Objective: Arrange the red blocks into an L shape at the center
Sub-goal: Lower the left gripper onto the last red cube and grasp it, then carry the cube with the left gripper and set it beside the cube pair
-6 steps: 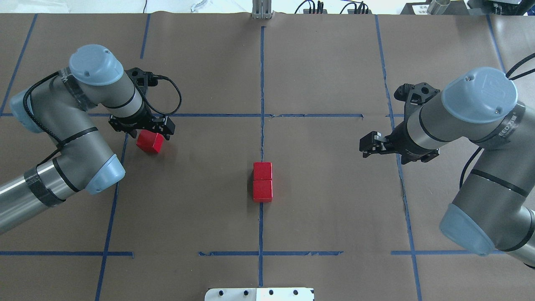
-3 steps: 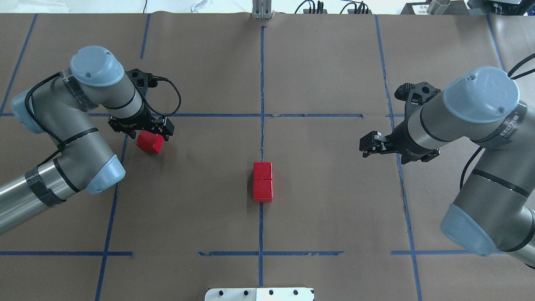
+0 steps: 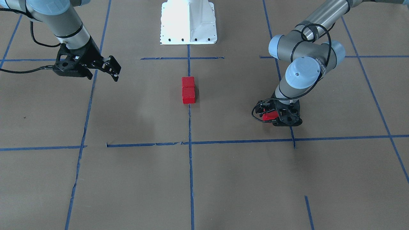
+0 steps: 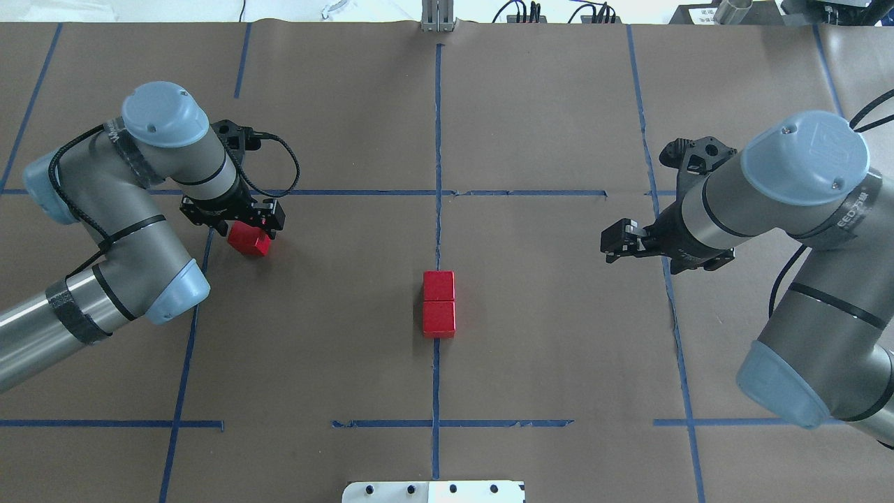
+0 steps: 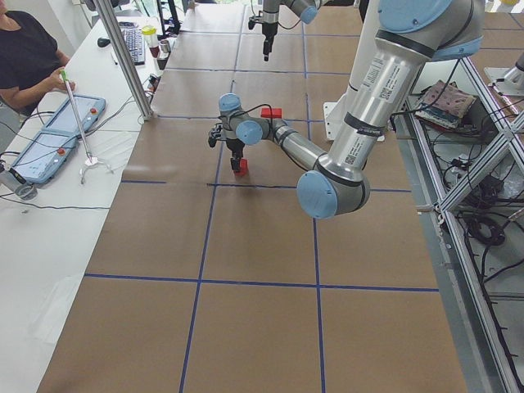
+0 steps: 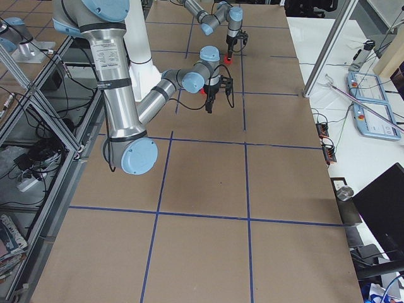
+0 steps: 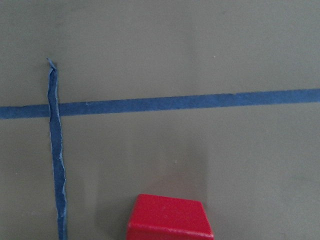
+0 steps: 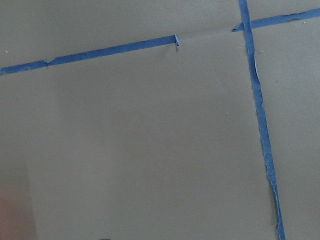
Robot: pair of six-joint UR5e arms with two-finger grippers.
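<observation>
Two red blocks (image 4: pixel 438 286) (image 4: pixel 438 318) lie touching in a line on the centre's vertical blue tape line (image 4: pixel 438 209); they also show in the front view (image 3: pixel 188 82) (image 3: pixel 188 95). The third red block (image 4: pixel 250 242) lies on the paper at the left, also seen in the front view (image 3: pixel 269 116) and at the bottom edge of the left wrist view (image 7: pixel 170 220). My left gripper (image 4: pixel 241 225) is low over it, jaws open on either side, partly hiding it. My right gripper (image 4: pixel 609 244) hangs open and empty at the right, away from all the blocks.
Brown paper with a blue tape grid covers the table. The white robot base (image 3: pixel 188 22) stands at the robot's edge, in line with the centre tape. Cables and metal parts (image 4: pixel 559 12) lie beyond the far edge. An operator (image 5: pixel 29 57) sits at a side desk.
My left gripper has shifted slightly down onto the third red block and now covers more of it. The block, the centre pair and the right arm have not moved.
</observation>
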